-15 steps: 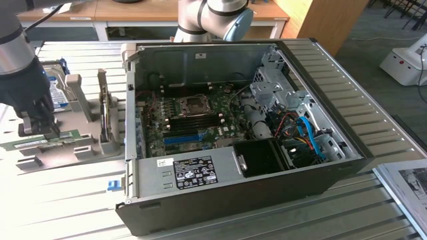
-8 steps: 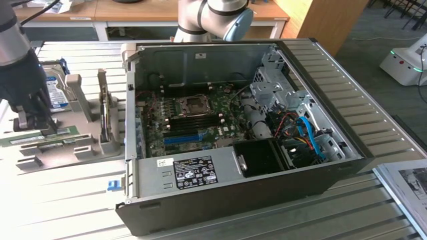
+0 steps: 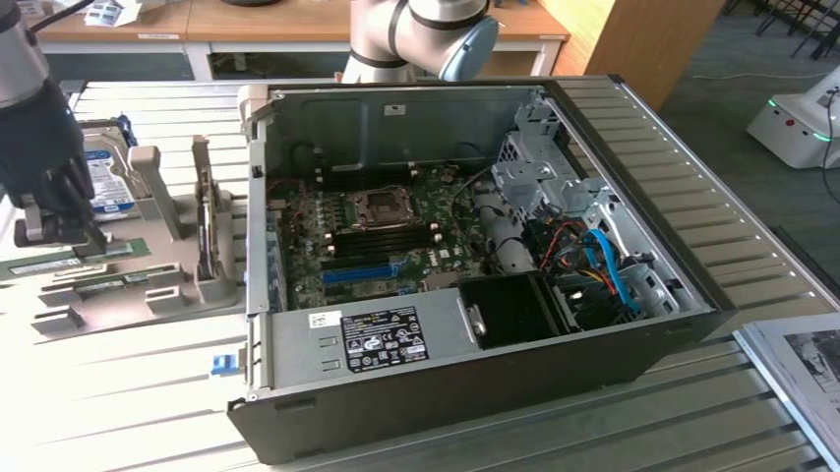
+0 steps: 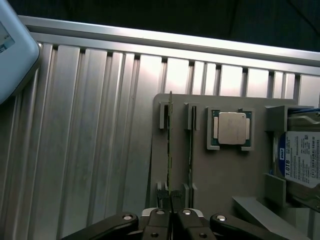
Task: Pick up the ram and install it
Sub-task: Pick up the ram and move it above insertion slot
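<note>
Green and blue show against grey metal on a computer workbench.

A black tower case [image 3: 459,393] frames a green motherboard [image 3: 393,231] with a bright blue slot [image 3: 357,273] and blue cables [image 3: 611,275]. The silver ribbed table [image 4: 90,140] is striped light and dark. Also seen are a pale grey tray [image 4: 220,175], a silver processor edged in green [image 4: 232,128], a dark green ram stick [image 4: 170,145] and a black gripper [image 4: 171,214].
</note>
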Robot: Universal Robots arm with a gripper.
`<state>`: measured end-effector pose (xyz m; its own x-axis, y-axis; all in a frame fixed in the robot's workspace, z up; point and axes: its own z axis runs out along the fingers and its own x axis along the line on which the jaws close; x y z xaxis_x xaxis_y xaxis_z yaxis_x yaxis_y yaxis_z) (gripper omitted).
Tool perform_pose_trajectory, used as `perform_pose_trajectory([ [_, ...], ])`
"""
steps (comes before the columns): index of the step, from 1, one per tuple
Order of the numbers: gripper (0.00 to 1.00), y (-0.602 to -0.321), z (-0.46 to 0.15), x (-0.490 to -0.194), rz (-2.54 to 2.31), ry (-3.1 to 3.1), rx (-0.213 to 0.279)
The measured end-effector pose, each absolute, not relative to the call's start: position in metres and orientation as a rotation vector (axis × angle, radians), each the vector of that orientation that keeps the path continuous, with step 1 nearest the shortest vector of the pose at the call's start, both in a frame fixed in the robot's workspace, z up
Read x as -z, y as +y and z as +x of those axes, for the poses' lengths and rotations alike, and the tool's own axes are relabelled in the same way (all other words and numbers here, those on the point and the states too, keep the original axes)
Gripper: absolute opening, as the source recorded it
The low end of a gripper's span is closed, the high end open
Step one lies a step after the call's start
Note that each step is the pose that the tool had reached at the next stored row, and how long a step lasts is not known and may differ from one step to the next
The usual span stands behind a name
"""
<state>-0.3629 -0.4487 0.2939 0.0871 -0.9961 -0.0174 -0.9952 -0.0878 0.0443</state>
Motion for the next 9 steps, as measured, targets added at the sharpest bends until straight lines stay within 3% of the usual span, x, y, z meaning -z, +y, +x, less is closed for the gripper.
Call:
perform_pose_trajectory([
  [9,0.12,-0.449,-0.363,-0.309,2.296,-2.113,0.067],
])
